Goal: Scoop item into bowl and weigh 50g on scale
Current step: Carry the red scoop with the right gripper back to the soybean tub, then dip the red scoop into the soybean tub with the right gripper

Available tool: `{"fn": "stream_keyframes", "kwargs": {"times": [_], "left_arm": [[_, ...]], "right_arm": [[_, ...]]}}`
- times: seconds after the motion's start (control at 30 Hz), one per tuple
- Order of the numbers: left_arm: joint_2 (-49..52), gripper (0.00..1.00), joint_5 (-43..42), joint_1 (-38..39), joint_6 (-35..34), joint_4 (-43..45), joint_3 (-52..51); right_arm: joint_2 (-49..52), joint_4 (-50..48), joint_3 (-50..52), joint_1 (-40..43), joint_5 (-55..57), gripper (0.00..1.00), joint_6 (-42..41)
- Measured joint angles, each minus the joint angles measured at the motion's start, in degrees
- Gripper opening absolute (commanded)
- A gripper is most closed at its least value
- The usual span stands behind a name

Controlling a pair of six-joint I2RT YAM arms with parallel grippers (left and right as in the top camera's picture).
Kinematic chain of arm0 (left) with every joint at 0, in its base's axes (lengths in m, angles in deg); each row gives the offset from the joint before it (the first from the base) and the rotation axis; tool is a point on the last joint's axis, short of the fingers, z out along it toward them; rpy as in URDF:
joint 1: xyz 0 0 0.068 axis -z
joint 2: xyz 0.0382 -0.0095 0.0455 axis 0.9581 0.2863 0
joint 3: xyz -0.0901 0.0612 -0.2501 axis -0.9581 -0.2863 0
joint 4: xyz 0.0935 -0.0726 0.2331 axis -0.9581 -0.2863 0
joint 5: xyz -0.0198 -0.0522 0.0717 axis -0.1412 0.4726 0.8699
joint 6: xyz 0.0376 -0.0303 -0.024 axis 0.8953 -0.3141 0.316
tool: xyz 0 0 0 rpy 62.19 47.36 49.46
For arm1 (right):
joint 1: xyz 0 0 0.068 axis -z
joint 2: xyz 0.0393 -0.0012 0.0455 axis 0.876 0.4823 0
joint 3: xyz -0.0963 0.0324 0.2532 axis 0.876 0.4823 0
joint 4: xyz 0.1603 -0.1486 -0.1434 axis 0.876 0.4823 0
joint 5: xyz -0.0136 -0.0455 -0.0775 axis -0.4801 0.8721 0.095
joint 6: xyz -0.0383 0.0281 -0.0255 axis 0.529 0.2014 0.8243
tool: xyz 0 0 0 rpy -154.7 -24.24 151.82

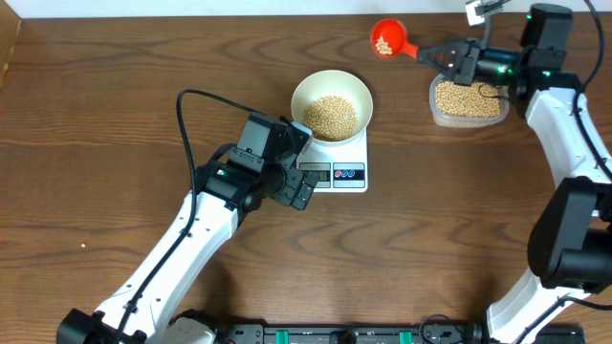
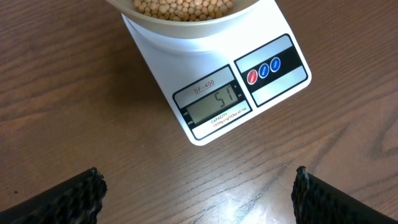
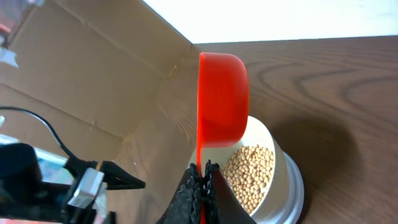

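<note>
The beans (image 1: 330, 116) lie in a mound in the white bowl (image 1: 356, 91), which sits on the scale (image 1: 349, 175) at mid-table. More beans fill the clear container (image 1: 468, 101) at the far right. The scale's display (image 2: 214, 103) reads 51, so the weight looks about reached. The right gripper (image 1: 448, 55) is clamped shut on the thin handle of the red scoop (image 1: 386, 39), held in the air between bowl and container with a few beans in its cup. The left gripper (image 2: 196, 205) hangs just left of the scale with its jaws wide apart and empty. The beans look hard, round and loose, so they would likely roll and bounce if tipped fast. The scoop seems light and stiff, and its handle is the right place to hold it. The smooth bowl rests free, so a nudge could upset the reading.
</note>
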Motion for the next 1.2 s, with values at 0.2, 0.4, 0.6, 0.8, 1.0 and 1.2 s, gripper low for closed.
{"fn": "stream_keyframes", "kwargs": {"times": [0.2,0.4,0.6,0.8,1.0,1.2], "left_arm": [[0.0,0.98,0.0,0.0,0.0,0.0,0.0],[0.0,0.98,0.0,0.0,0.0,0.0,0.0],[0.0,0.98,0.0,0.0,0.0,0.0,0.0],[0.0,0.98,0.0,0.0,0.0,0.0,0.0],[0.0,0.98,0.0,0.0,0.0,0.02,0.0],[0.0,0.98,0.02,0.0,0.0,0.0,0.0]], "right_arm": [[0.0,-0.02,0.0,2.4,-1.14,0.01,-3.65],[0.0,0.0,0.0,6.38,-1.29,0.01,-5.14],[0.0,0.07,0.0,11.78,-1.01,0.01,-8.85],[0.0,2.75,-0.02,15.67,-0.09,0.01,-11.23],[0.0,14.58,-0.02,18.56,6.51,0.01,-11.1],[0.0,16.92,-0.02,18.38,15.34,0.02,-11.13]]}}
